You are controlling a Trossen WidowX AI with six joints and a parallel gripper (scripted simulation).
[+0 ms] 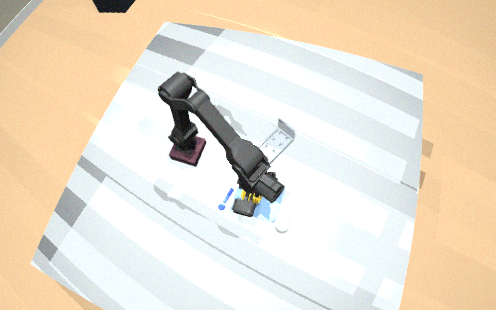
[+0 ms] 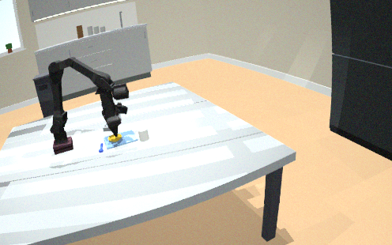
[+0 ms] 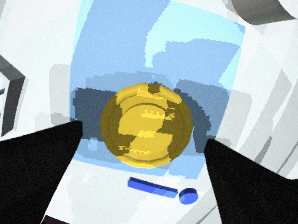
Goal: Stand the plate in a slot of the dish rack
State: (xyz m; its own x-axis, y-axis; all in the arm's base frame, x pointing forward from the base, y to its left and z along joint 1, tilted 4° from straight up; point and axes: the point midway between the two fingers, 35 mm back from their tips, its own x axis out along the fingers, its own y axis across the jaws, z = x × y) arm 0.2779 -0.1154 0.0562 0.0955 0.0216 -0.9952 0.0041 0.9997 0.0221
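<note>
Hand (image 3: 143,149) spread wide, empty — plate (image 3: 147,124) flat below, centred between fingers

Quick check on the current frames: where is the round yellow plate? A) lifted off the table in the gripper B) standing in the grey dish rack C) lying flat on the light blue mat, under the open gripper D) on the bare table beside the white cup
C: the round yellow plate lies flat on the light blue mat, with the open gripper straddling it from above and nothing between the fingers.
</note>
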